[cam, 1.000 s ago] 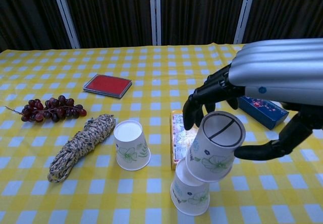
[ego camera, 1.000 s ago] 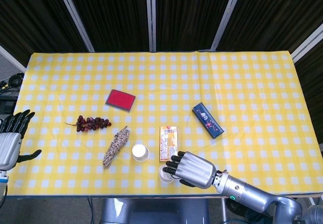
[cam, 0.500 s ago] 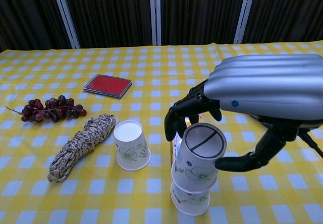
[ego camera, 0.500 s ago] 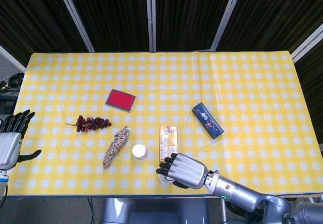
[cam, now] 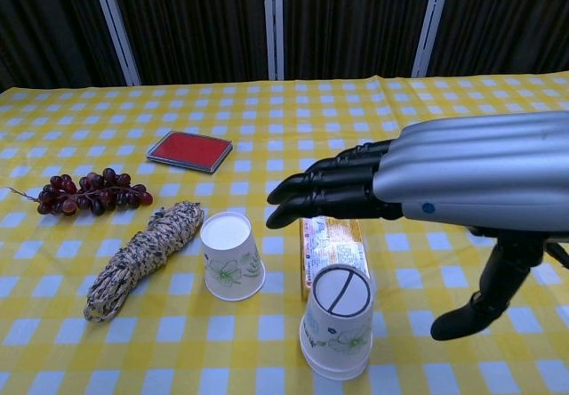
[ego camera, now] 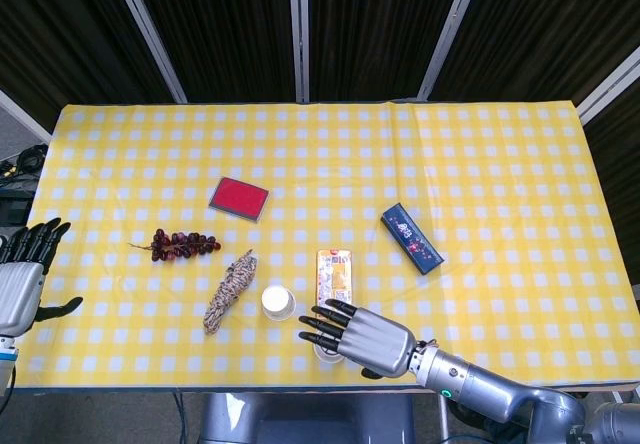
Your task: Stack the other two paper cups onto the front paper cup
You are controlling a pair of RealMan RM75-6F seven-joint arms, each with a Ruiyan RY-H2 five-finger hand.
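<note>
Two floral paper cups sit upside down, nested as one stack by the table's front edge; in the head view the stack is mostly hidden under my right hand. A third cup stands upside down alone, left of the stack. My right hand hovers just above the stack with its fingers stretched out straight and the thumb hanging apart, holding nothing. My left hand waits off the table's left edge, fingers spread and empty.
A yellow snack packet lies right behind the stack. A coiled rope and a bunch of grapes lie to the left, a red flat box further back, and a blue box at the right.
My right hand lowered the cup it held down over the front cup, then spread its fingers and released it. The left hand stayed still.
</note>
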